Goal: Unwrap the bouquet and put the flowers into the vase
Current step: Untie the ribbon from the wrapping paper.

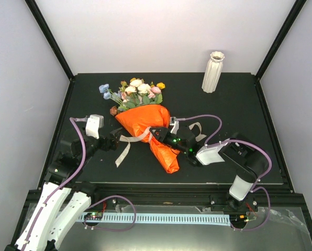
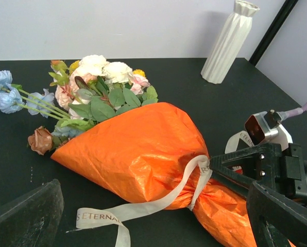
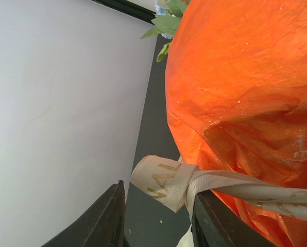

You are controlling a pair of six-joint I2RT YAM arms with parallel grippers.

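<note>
**Bouquet wrapped and tied; right tool at the ribbon knot**

Top view: the bouquet (image 1: pixel 145 121) lies flat on the black counter (image 1: pixel 234 104) at centre frame, with its tied end pointing to the lower right. The flowers (image 1: pixel 137 90) are pink, cream, yellow and pale blue, and they fan out of the wrap toward upper centre-left. The orange paper (image 2: pixel 143 149) is closed round the stems. A cream ribbon (image 2: pixel 143 208) is knotted at the narrow neck, and one tail trails to the lower left. The vase (image 1: pixel 213 72) stands upright at the upper right of the frame, well apart from the bouquet.

Right tool (image 1: pixel 157 130): it sits at the bouquet's neck, reaching in from the lower right. In the right wrist view its fingers are part-way apart, one on either side of the ribbon knot. I cannot tell whether they pinch the knot or only straddle it.

Left tool (image 1: pixel 115 140): it is left of the bouquet, just beside the ribbon tail, with its jaws spread wide and holding nothing. In the left wrist view the lettered tail lies at lower centre, between its two fingers.
</note>
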